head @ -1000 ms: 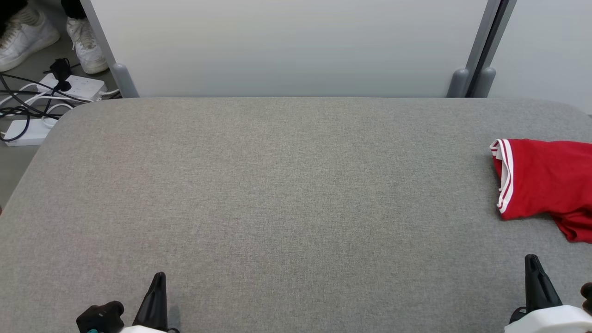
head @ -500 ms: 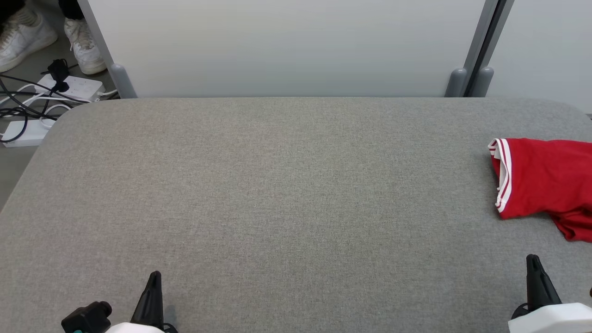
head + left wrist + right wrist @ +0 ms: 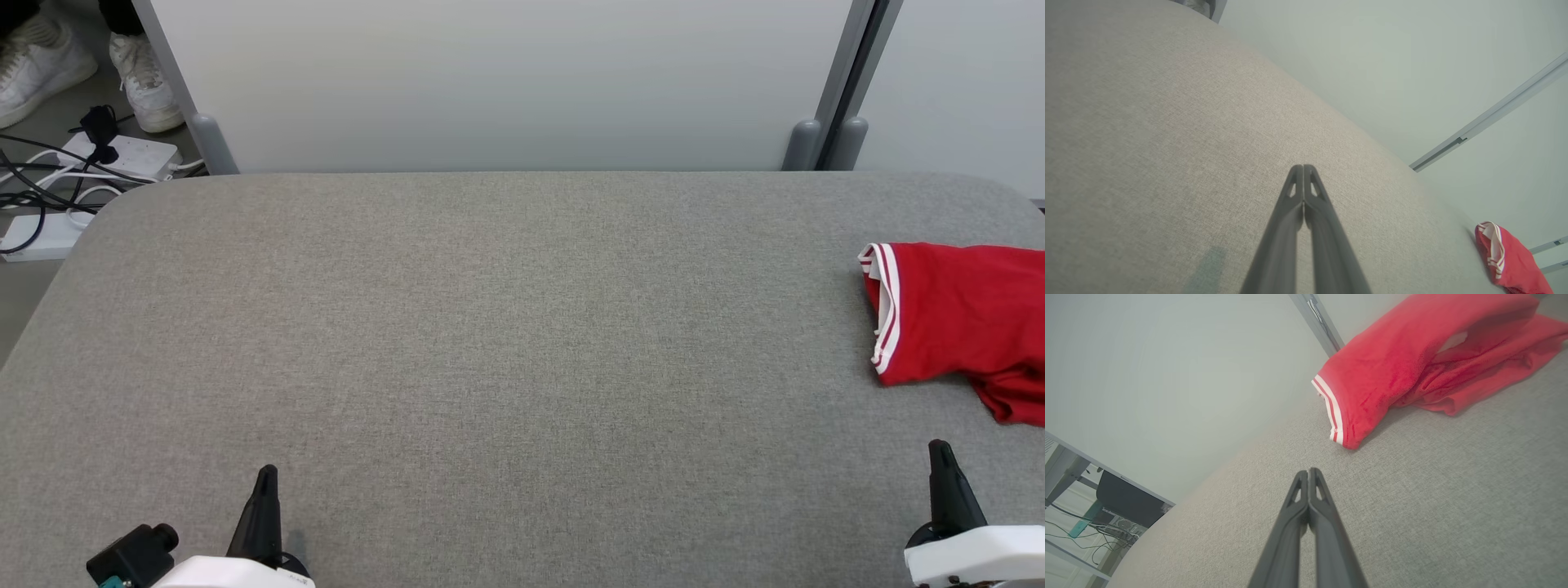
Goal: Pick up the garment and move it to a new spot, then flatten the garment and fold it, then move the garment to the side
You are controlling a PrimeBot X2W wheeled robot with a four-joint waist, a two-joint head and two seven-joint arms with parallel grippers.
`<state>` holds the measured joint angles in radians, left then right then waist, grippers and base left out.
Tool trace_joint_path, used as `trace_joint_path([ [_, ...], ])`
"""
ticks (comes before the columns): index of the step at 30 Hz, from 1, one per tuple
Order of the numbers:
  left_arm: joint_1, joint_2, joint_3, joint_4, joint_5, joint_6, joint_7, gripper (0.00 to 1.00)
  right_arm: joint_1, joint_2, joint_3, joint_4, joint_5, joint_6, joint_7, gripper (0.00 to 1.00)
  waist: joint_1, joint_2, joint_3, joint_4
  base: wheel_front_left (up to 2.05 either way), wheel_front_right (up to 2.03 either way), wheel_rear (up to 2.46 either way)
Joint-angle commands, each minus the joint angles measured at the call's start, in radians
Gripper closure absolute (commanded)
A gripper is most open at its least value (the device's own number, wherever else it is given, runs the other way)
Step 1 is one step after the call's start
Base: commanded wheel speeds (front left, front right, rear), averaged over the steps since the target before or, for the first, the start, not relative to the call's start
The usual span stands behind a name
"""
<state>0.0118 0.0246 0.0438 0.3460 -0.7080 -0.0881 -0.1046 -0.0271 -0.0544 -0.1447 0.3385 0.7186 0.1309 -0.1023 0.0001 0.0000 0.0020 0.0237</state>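
There is 1 grey table (image 3: 490, 327), and on it lies 1 red garment (image 3: 955, 314) at the right edge, with 2 hands at the near edge: the left hand (image 3: 265, 482) and the right hand (image 3: 940, 457). On the floor at the far left are 2 white shoes, the leftmost shoe (image 3: 37, 65) and the other shoe (image 3: 144, 82), and 2 white power strips, the far strip (image 3: 139, 151) and the near strip (image 3: 42, 234).

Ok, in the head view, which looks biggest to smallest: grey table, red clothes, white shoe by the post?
1. grey table
2. red garment, partly cut off
3. white shoe, which sits farther away
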Motion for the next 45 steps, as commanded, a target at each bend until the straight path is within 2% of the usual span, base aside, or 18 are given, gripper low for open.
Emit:
trace_joint_path([
  [1, -0.049, 0.016, 0.018, -0.031, -0.03, -0.008, 0.004, 1.0, -0.04, -0.011, 0.012, -0.031, 0.029, 0.0, 0.006, 1.0, -0.0001, 0.0, 0.0, 0.0, 0.0, 0.0, 0.0],
  [45, -0.092, 0.022, 0.05, -0.073, -0.555, -0.029, 0.133, 1.0, -0.065, -0.002, 0.023, -0.069, 0.549, 0.0, 0.133, 1.0, -0.0001, 0.0, 0.001, -0.014, 0.0, 0.0, 0.0],
])
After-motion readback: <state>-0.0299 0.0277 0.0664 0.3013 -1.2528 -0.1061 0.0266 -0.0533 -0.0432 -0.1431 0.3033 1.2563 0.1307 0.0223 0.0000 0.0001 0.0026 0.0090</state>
